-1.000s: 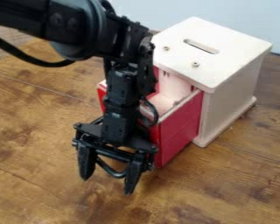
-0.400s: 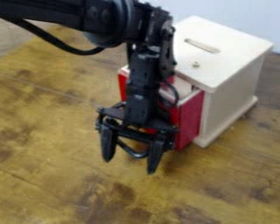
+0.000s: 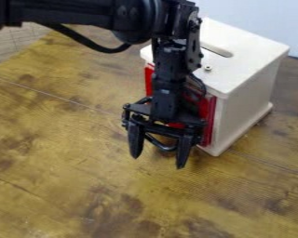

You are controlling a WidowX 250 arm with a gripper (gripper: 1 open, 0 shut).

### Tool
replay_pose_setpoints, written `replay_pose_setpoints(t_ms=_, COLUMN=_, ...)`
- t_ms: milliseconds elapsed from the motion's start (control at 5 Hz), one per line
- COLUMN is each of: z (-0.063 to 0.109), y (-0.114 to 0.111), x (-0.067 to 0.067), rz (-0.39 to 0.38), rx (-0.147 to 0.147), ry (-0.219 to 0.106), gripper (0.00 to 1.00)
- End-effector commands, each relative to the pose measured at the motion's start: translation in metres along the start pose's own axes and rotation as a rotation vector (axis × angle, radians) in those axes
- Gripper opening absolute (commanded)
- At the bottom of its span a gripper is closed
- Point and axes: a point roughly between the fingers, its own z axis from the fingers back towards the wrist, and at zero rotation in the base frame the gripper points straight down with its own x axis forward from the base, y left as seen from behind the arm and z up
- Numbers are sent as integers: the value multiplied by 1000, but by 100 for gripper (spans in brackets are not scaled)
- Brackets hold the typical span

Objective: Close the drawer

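Observation:
The red drawer (image 3: 205,110) sticks out only a little from the white wooden cabinet (image 3: 242,72); a strip of its pale interior shows at the top. My black gripper (image 3: 159,152) hangs right in front of the drawer's red face, fingers pointing down and spread apart, open. My arm covers most of the drawer front, and a curved black shape between the fingers may be the loop handle. Whether the fingers touch the drawer I cannot tell.
The cabinet has a slot on its top (image 3: 215,47) and stands at the back right of a worn wooden tabletop (image 3: 64,177). My black arm (image 3: 101,19) reaches in from the upper left.
The gripper has moved right and back toward the cabinet, and the red drawer has slid further in, showing less of its side than one second ago.

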Motion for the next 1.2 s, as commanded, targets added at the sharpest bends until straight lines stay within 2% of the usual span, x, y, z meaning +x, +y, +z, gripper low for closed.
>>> replay_pose_setpoints(t_ms=0, z=24, y=51, x=14, rz=106, rx=-38, ry=-146, gripper=100)
replay_pose_setpoints(t_ms=200, z=23, y=60, x=5, rz=116, rx=-41, ry=-149, gripper=100)
replay_pose_setpoints(t_ms=400, z=25, y=69, x=2, rz=132, rx=-43, ry=-152, gripper=100)
replay_pose_setpoints(t_ms=800, z=33, y=87, x=14, rz=173, rx=-36, ry=-156, gripper=100)
replay_pose_setpoints(t_ms=1000, z=35, y=82, x=8, rz=164, rx=-38, ry=-162, gripper=100)
